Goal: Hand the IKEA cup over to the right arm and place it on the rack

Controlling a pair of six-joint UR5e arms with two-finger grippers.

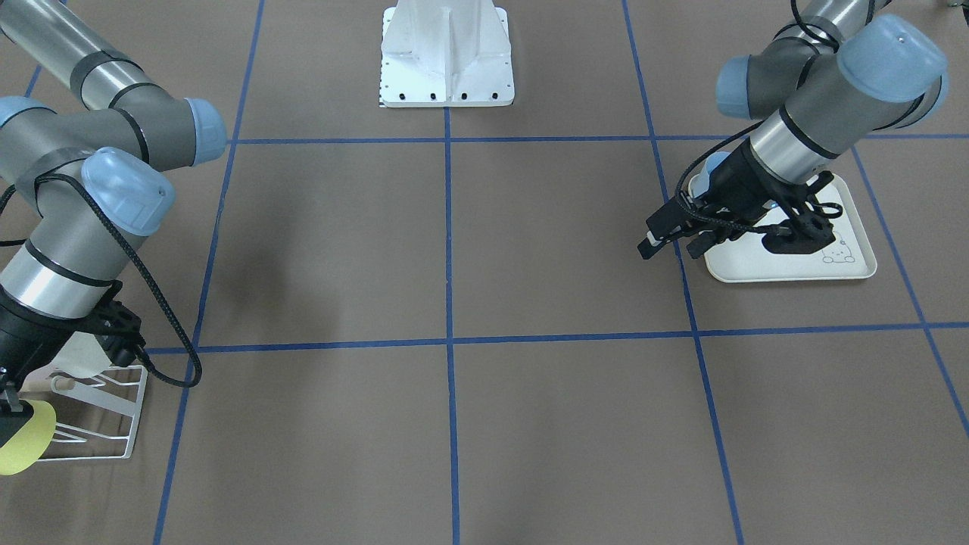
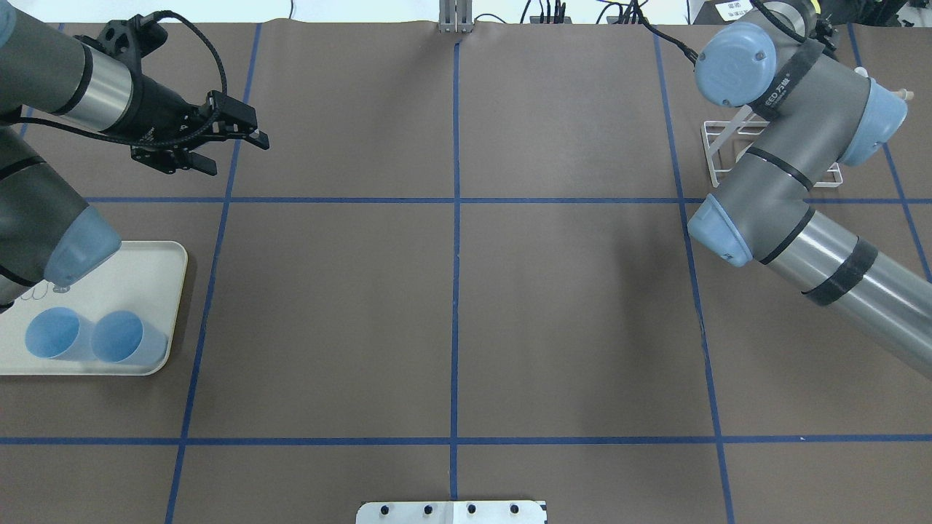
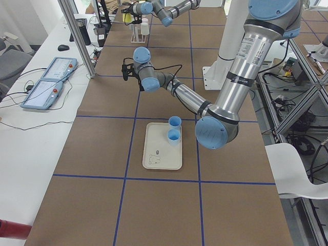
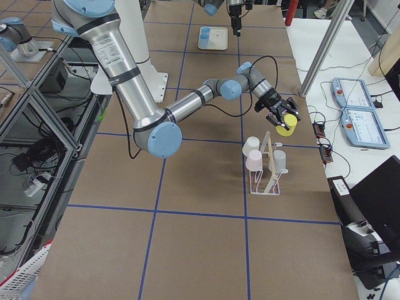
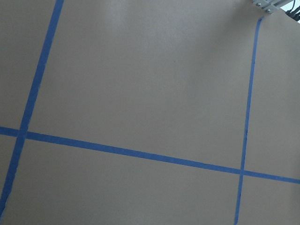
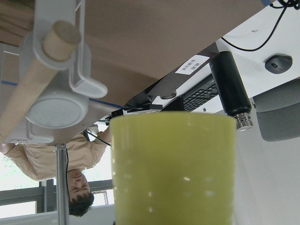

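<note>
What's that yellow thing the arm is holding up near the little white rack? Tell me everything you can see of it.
It is a yellow cup, a plain pale yellow-green colour, smooth and slightly glossy like plastic, with no handle or print in view. The right gripper holds it in the air between its black fingers, tipped over rather than upright. It sits just above the top of the rack, close to the wooden dowel but apart from it, and clear of the table. Nothing but the fingers touches it.
</note>
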